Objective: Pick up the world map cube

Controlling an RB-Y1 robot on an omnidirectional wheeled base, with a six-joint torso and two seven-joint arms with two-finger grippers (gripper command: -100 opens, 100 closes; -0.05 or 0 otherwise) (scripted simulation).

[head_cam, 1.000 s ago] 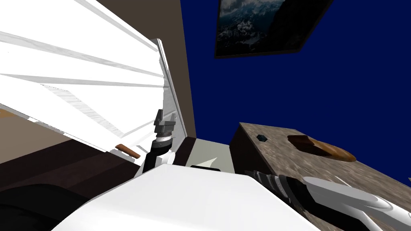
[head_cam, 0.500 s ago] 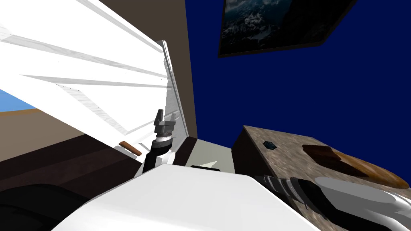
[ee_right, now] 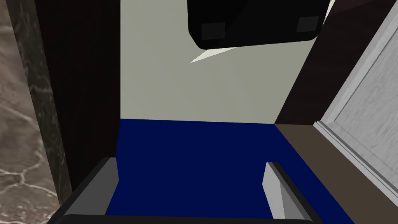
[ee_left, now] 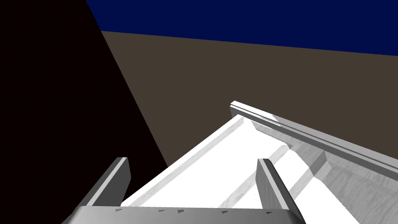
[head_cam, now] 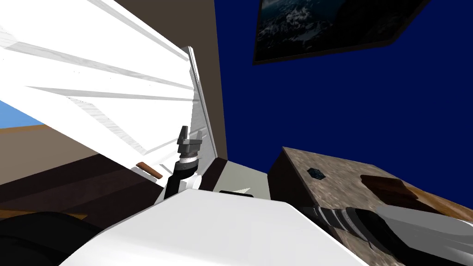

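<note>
Pretty flat, even render light, no obvious source. The white door (head_cam: 92,87) blows out to glare, and the blue wall (head_cam: 346,115) looks deep and dim. The counter (head_cam: 332,189) has a shadowed side. Head view's rolled, with lines splaying toward the corners.

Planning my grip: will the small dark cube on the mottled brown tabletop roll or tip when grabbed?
The small dark cube looks flat-faced, so it probably won't roll. It lies low on the mottled brown tabletop, so a nudge would likely slide it, not tip it.
</note>
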